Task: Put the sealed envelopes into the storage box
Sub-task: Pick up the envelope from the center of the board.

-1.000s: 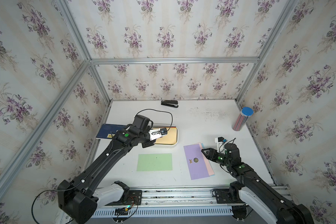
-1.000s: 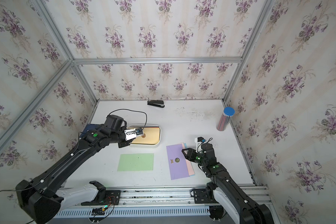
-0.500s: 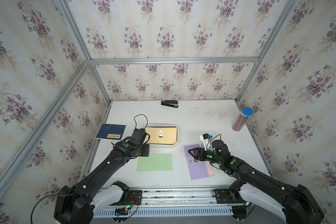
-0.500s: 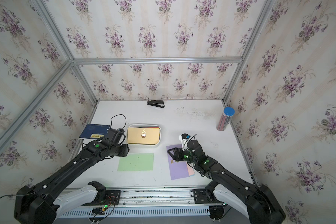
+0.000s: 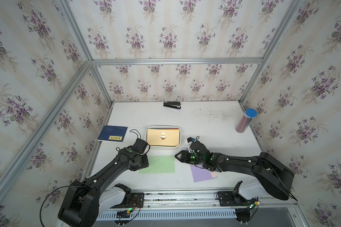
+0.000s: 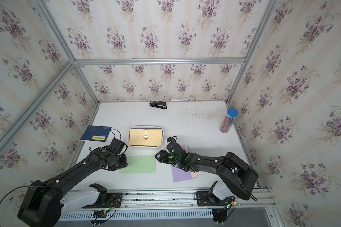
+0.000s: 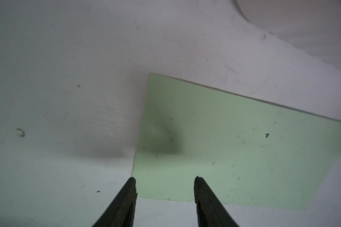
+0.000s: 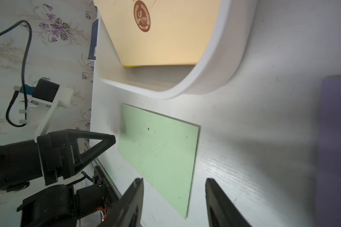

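Observation:
A light green sealed envelope (image 5: 158, 164) lies flat on the table in front of the white storage box (image 5: 146, 137). The box holds a stack of envelopes with a tan one (image 5: 155, 139) on top, its round seal facing up. My left gripper (image 7: 164, 178) is open and empty, low over the green envelope's (image 7: 234, 147) left edge. My right gripper (image 8: 174, 179) is also open and empty, with its tips (image 5: 176, 156) just off the envelope's right edge. A lilac envelope (image 5: 201, 173) on a pink one (image 5: 215, 174) lies partly under the right arm.
A dark blue book (image 5: 112, 133) lies left of the box. A black stapler (image 5: 172, 104) sits at the back wall. A blue-lidded pencil tube (image 5: 246, 120) stands at the right wall. The box's rim (image 8: 215, 68) stands close behind the green envelope (image 8: 158, 149).
The left arm has drawn back from the box, leaving the tan envelope in it, and come down open at the green envelope's left edge. The right arm has swung left from the lilac envelope.

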